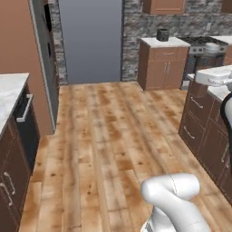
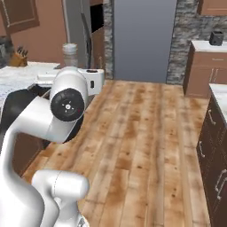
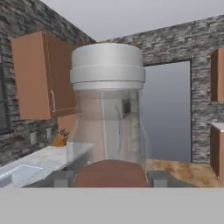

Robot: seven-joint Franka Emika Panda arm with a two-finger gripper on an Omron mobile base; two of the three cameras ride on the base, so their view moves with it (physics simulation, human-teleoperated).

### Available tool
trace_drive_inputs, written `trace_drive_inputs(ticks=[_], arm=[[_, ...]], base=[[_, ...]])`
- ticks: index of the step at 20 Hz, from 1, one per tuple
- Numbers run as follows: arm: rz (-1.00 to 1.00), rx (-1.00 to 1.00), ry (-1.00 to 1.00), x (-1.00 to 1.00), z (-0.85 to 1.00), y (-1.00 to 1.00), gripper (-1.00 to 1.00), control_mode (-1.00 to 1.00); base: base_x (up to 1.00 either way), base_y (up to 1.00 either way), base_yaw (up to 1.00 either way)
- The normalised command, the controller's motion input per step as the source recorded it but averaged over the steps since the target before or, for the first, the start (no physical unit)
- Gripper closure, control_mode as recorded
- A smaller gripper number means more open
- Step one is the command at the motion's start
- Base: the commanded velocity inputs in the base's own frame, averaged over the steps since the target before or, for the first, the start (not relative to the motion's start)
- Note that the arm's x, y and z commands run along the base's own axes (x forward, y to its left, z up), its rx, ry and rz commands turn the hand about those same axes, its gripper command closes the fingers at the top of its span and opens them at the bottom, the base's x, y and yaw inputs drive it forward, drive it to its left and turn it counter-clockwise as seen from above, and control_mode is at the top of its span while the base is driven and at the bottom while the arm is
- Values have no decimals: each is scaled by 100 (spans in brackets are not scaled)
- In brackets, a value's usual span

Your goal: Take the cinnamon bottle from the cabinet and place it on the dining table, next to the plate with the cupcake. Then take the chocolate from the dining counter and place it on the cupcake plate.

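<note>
The cinnamon bottle (image 3: 107, 113) is a clear glass jar with a wide grey cap and brown powder at its bottom. It stands upright close in front of the hand camera. My gripper (image 3: 109, 179) is shut on its lower part, with one dark fingertip (image 3: 61, 178) on each side. In the right base view the bottle (image 2: 69, 54) rises above the white hand at the left, held over the edge of a marble counter (image 2: 22, 73).
Wooden floor (image 1: 108, 136) runs ahead to a grey door (image 1: 90, 41). Dark drawer cabinets (image 1: 204, 131) line the right side, and a counter with a dishwasher (image 1: 25, 118) the left. A knife block (image 2: 18, 58) stands on the left counter. A stove (image 1: 204, 45) is at the far right.
</note>
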Motion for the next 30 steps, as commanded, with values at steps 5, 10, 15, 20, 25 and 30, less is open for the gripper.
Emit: trace_drive_inputs(ticks=[5, 10, 15, 20, 25, 30], arm=[[0, 0, 0, 0, 0, 0, 100, 100], [0, 0, 0, 0, 0, 0, 100, 100], [0, 0, 0, 0, 0, 0, 100, 100], [0, 0, 0, 0, 0, 0, 100, 100], [0, 0, 0, 0, 0, 0, 100, 100], [0, 0, 0, 0, 0, 0, 100, 100]], base=[[-11, -55, -74], [-12, -59, -72], [-16, -62, -71], [-23, -69, -67], [-25, -74, -65], [-7, -86, -65]])
